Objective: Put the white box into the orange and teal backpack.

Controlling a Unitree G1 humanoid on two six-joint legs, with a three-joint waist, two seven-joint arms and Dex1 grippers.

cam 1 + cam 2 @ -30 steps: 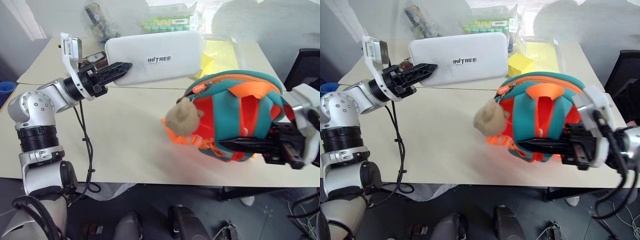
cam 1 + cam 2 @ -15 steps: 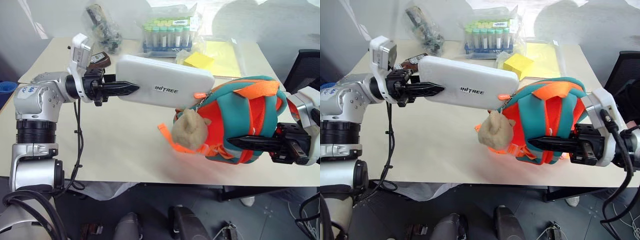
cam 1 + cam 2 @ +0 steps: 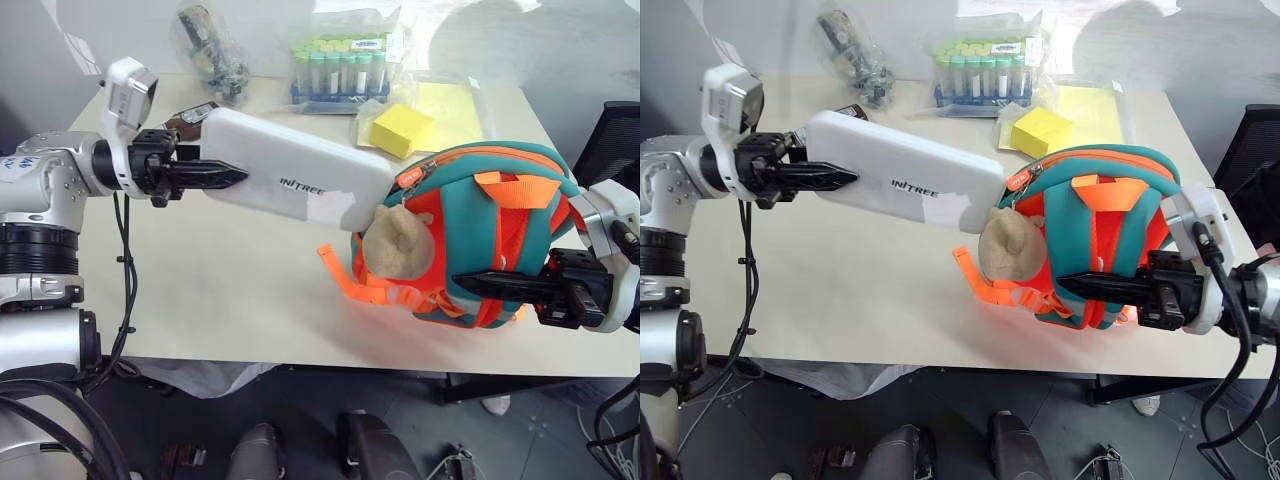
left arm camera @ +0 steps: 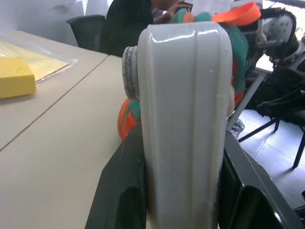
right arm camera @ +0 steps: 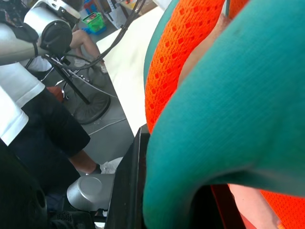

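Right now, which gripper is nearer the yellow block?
Left. The left gripper holds the white box, whose far end lies just short of the yellow block; the right gripper clamps the backpack nearer the table's front edge.

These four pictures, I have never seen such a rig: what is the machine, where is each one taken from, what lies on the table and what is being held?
It is a humanoid robot with two arms, each ending in a gripper of two black fingers. The two wide pictures come from a stereo camera on its head, looking down over a beige table. The other two come from cameras on the wrists, looking along each gripper's fingers.

The left gripper is shut on one end of the flat white box with rounded corners, whose far end meets the zipper edge of the small orange and teal backpack. The right gripper is clamped on the backpack.

On the table behind lie a yellow sponge-like block, a rack of capped tubes in plastic wrap and a clear bag of dark items.
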